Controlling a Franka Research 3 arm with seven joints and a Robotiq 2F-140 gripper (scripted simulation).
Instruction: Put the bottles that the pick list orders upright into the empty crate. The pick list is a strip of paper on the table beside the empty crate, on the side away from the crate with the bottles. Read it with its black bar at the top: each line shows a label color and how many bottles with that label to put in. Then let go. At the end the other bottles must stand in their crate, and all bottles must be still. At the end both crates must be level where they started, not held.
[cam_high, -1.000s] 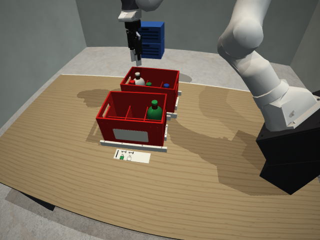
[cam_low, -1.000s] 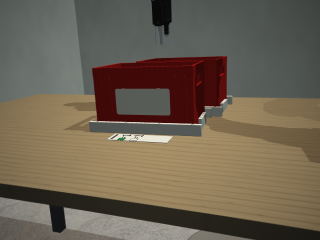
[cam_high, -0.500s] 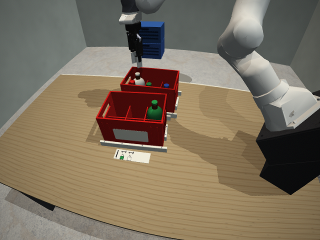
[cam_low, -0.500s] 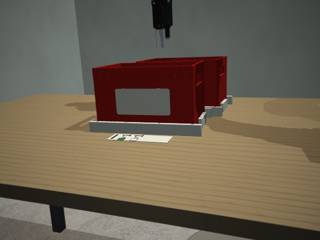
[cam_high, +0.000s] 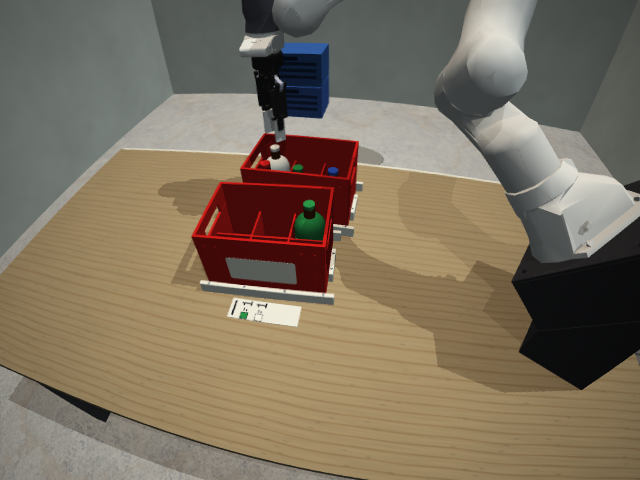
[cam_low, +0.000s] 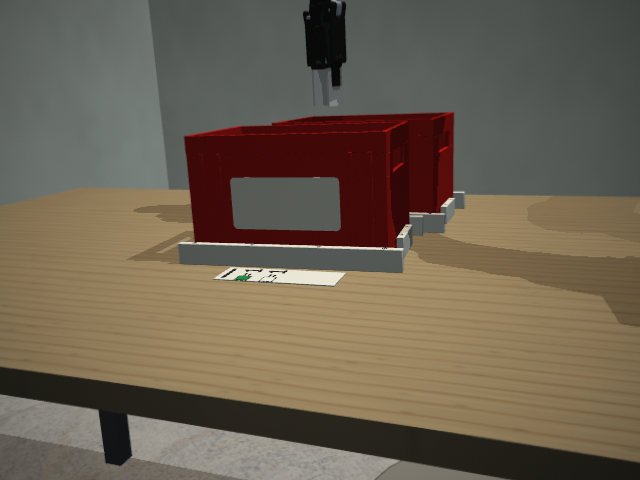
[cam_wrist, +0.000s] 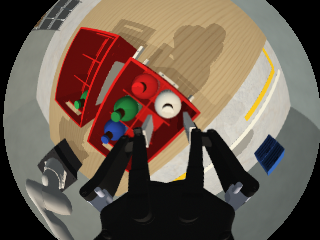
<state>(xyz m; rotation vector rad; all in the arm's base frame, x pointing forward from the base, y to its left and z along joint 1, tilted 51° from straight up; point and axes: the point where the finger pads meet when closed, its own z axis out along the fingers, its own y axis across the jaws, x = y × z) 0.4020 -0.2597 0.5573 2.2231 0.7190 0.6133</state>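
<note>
Looks most like a robot lab, or maybe a workshop. Has a big white robot arm (cam_high: 496, 77) (cam_wrist: 55, 200) on a black stand (cam_high: 578, 310) (cam_wrist: 73, 156), right by a wide wooden table (cam_high: 361, 387) (cam_low: 310, 335) (cam_wrist: 240, 30). Has plain gray walls (cam_high: 77, 77) (cam_low: 465, 62) and a hard, speckled floor (cam_high: 206, 113) (cam_low: 51, 413), with a bright yellow line (cam_wrist: 260, 96) on it. Also has blue boxes (cam_high: 308, 64) (cam_wrist: 270, 154) with dark stripes, stacked up past the table.

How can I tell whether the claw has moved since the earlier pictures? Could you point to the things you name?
Yes, downward: in the outside view, the claw (cam_high: 274, 133) (cam_low: 327, 103) (cam_wrist: 168, 120) sits lower, its tips closer to the rim of the far crate (cam_high: 312, 137) (cam_low: 423, 175) (cam_wrist: 193, 112).
</note>
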